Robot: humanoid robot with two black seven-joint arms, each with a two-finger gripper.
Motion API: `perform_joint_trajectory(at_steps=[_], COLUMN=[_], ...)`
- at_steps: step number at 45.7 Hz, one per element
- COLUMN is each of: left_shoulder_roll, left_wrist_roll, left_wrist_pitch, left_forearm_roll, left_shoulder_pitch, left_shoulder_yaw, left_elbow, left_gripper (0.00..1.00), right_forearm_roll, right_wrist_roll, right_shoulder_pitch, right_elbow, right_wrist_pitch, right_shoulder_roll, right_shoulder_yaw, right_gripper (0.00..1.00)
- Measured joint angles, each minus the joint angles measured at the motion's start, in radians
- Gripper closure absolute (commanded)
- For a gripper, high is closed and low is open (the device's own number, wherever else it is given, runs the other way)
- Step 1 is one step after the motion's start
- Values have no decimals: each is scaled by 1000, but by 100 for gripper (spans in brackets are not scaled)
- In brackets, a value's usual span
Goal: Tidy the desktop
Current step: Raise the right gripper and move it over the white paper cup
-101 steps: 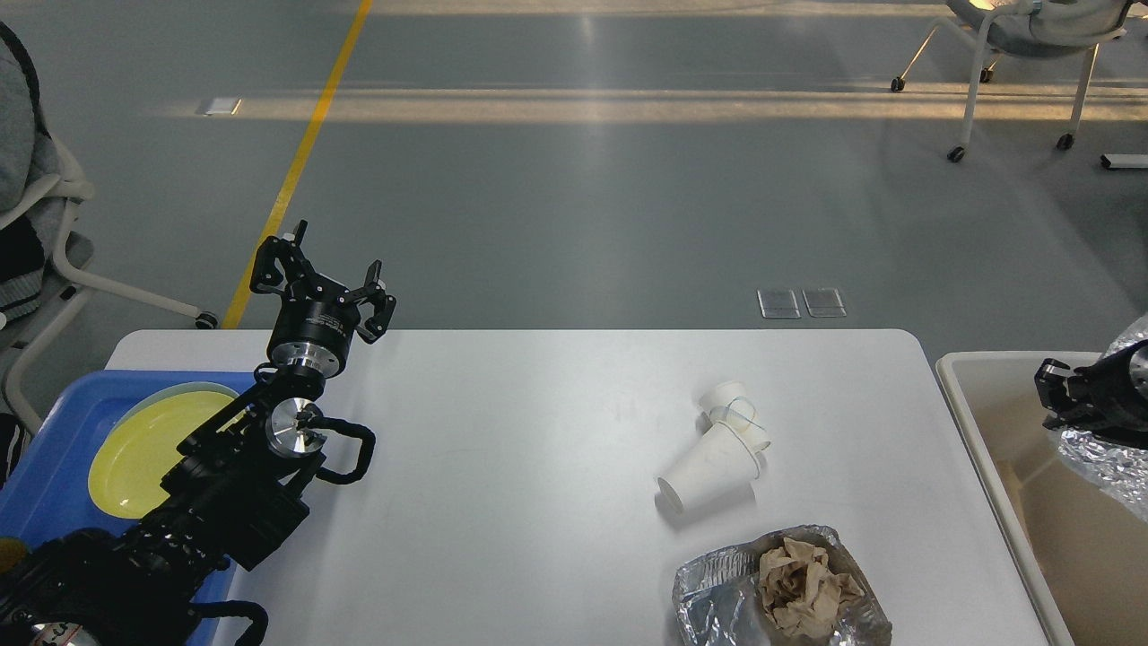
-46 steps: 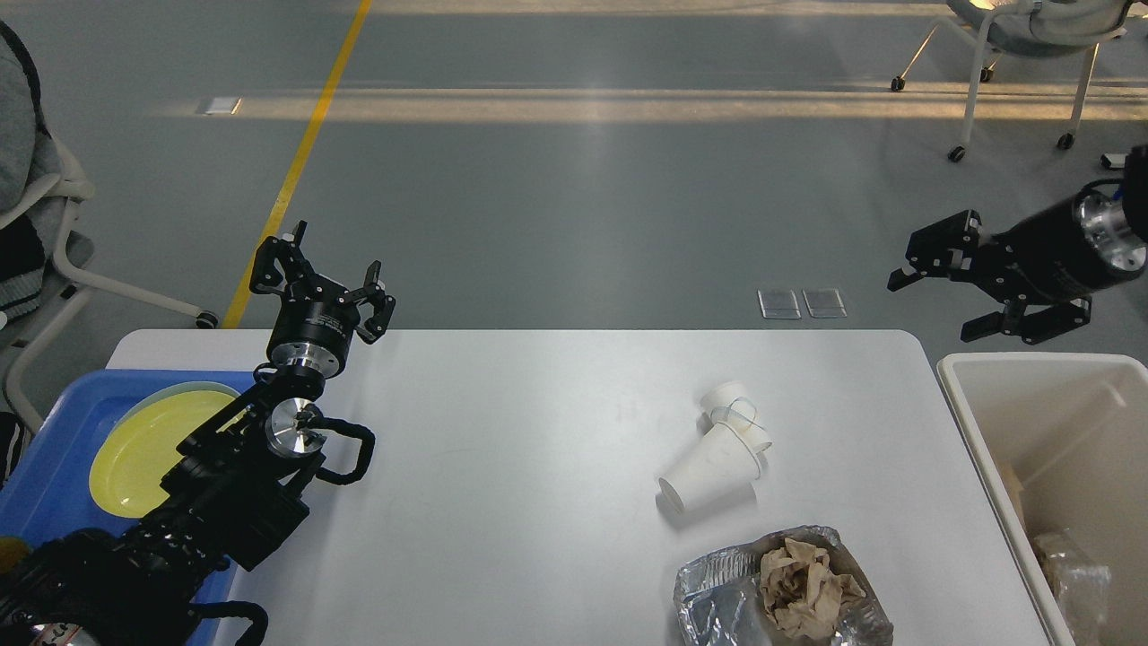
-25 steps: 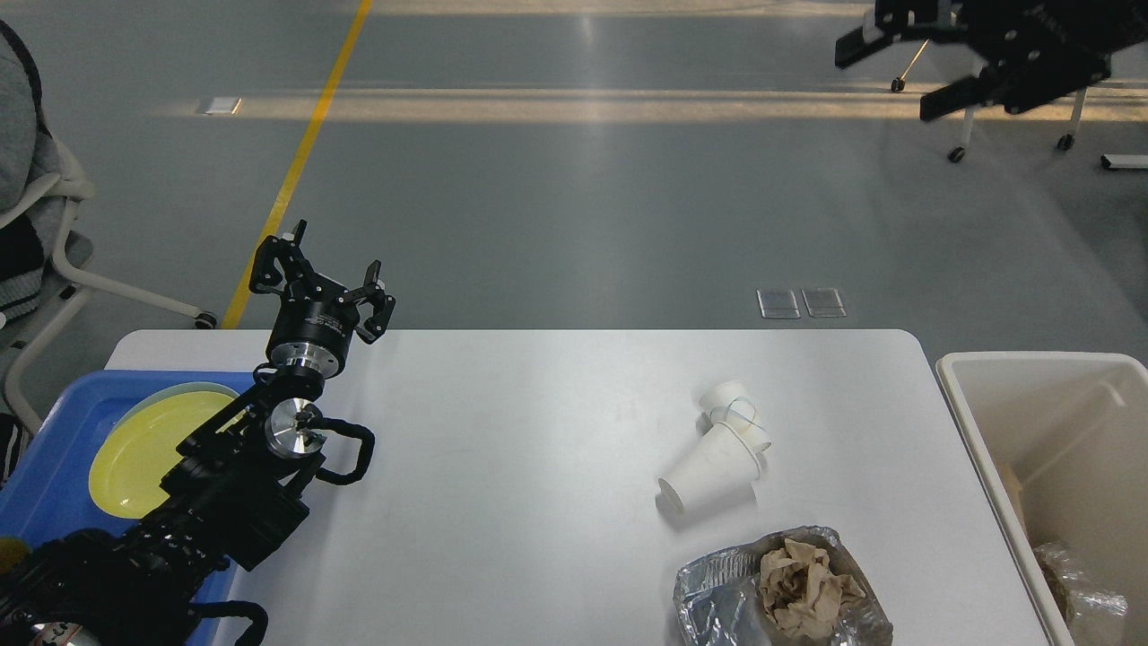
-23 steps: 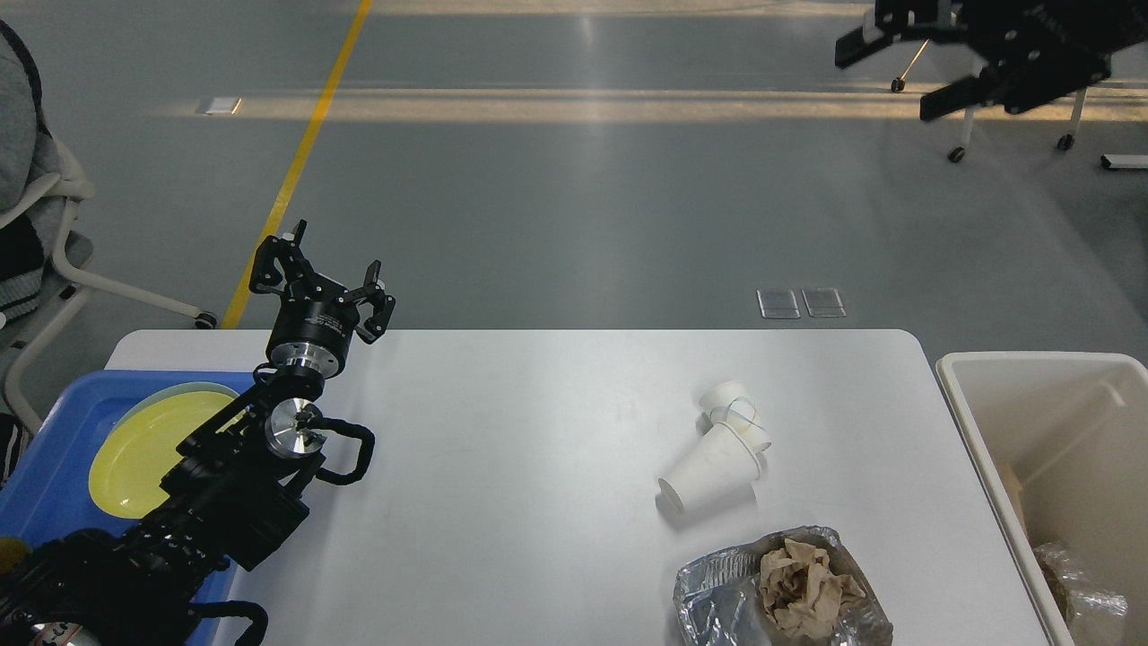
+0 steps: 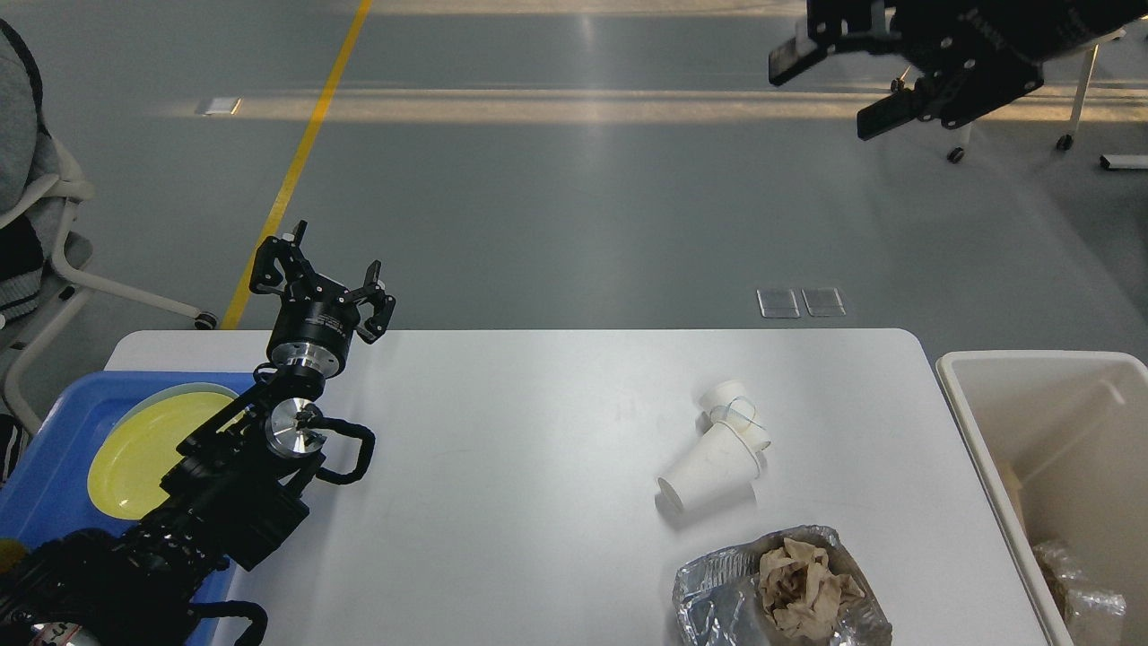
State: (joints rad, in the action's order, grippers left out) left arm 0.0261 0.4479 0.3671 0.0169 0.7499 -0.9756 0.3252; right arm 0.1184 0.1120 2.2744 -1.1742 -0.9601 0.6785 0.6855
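At the desktop's [image 5: 502, 502] near edge sits a foil tray [image 5: 717, 592] of crumpled brown paper; behind it, toppled paper cups [image 5: 713, 467]. Left edge — a blue tray [image 5: 54, 484] with a yellow plate [image 5: 143, 449]. The left gripper [image 5: 321, 278] hangs spread, empty, at the far-left corner; the right gripper [image 5: 839, 85] — spread, empty — is high beyond the bin [image 5: 987, 449].

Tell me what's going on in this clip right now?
A two-armed robot is partway through clearing a white desktop. Neither arm holds anything: the left gripper hovers open over the table's far left edge, near a blue tray with a yellow plate, and the right gripper is raised high at the upper right, fingers spread. On the table lie tipped white paper cups and a foil container of crumpled brown paper. The cream bin at right already holds some foil.
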Motion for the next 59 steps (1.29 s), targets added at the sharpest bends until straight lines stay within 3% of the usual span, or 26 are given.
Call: perform_joint_trajectory(at_steps=[19, 31, 48, 59], left_shoulder_roll=[0, 0, 0, 0], left_wrist_roll=[0, 0, 0, 0], left_wrist_pitch=[0, 0, 0, 2], left_forearm_roll=[0, 0, 0, 0], left_shoulder_pitch=[0, 0, 0, 0], left_shoulder_yaw=[0, 0, 0, 0], left_elbow=[0, 0, 0, 0], left_gripper=[0, 0, 0, 0], right_forearm_roll=[12, 10, 10, 10], right_wrist_roll=[-3, -5, -14, -27], right_shoulder_pitch=[-445, -745, -1132, -1253], right_elbow=[120, 178, 456, 506], right_wrist_pitch=[0, 10, 128, 289], right_shoulder_roll=[-28, -48, -205, -276], right_shoulder_yaw=[-16, -178, -430, -498], right_gripper=[0, 0, 0, 0])
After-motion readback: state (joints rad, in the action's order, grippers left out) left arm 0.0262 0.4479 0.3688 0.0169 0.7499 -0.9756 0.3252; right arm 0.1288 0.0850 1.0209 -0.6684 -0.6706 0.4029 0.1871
